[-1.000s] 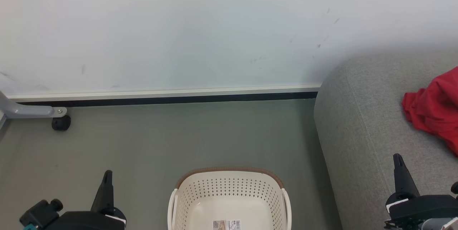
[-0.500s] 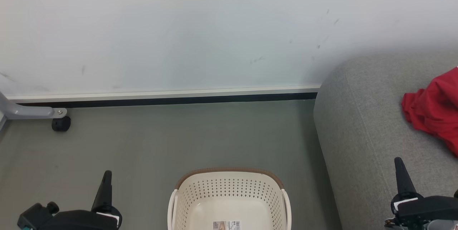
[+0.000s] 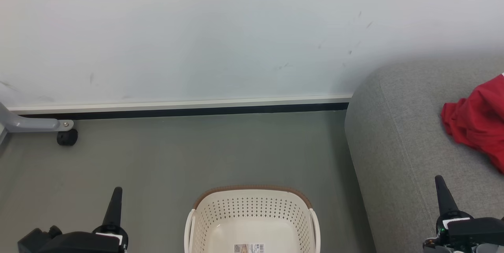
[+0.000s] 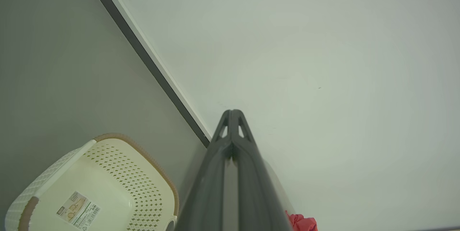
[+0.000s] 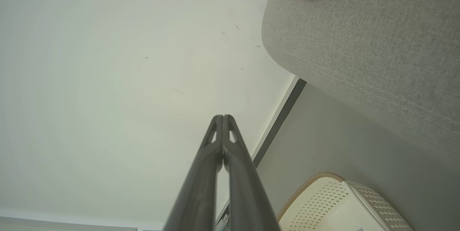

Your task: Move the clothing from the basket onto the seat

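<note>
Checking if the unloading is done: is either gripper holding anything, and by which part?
Nothing is held. The left gripper and right gripper are both shut, empty; the bright red fabric clothing lies on the grey woven sofa seat.

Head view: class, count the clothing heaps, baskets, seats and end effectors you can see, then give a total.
clothing: 1 heap
basket: 1
seat: 1
End effectors: 2, left end effector and right end effector
Total: 5
</note>
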Robot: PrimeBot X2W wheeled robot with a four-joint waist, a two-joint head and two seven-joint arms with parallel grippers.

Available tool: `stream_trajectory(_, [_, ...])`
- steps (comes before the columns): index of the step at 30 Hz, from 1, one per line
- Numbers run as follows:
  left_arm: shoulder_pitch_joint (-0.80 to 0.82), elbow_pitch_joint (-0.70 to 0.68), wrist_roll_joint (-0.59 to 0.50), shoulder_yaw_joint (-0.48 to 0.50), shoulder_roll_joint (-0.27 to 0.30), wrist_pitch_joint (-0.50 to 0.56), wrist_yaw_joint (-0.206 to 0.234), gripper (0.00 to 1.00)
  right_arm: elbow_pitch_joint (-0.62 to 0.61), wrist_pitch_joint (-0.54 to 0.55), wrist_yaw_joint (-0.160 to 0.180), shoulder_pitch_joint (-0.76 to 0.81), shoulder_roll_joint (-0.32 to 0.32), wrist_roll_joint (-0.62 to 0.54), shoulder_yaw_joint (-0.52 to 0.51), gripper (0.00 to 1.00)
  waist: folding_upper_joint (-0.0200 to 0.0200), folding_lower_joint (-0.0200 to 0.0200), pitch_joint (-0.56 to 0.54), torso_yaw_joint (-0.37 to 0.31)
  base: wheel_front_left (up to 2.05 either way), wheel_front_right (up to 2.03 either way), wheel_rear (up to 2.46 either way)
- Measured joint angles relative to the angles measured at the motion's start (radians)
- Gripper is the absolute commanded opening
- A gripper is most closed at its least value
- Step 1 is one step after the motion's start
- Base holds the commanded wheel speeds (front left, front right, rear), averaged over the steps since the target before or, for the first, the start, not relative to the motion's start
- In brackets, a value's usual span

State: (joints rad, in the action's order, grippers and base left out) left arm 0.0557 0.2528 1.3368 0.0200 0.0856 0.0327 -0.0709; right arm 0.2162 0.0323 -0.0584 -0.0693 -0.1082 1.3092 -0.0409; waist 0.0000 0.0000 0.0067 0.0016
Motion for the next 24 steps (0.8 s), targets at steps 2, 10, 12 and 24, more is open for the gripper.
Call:
stream_trajectory(2, [0.003,0.002,0.028,0.005,-0.004,0.004,0.000,0.00,0.007,0.006,-0.005,-0.002,0.005,0.025,-0.008,0.00,0.0000,0.0000,0.000,0.000,0.00,0.00,0.00])
stream_trajectory(10, [0.008,0.012,0.107,0.029,-0.018,0.033,-0.019,0.00,0.028,0.030,-0.022,-0.003,0.026,0.115,-0.037,0.00,0.0000,0.0000,-0.002,-0.001,0.00,0.00,0.00])
stream_trajectory(12, [0.009,0.015,0.123,0.035,-0.021,0.038,-0.026,0.00,0.034,0.038,-0.028,-0.004,0.031,0.142,-0.044,0.00,0.0000,0.0000,-0.003,-0.001,0.00,0.00,0.00])
stream_trajectory(24, [0.019,0.029,0.247,0.069,-0.041,0.077,-0.045,0.00,0.066,0.078,-0.056,-0.017,0.061,0.282,-0.090,0.00,0.0000,0.0000,-0.006,-0.002,0.00,0.00,0.00])
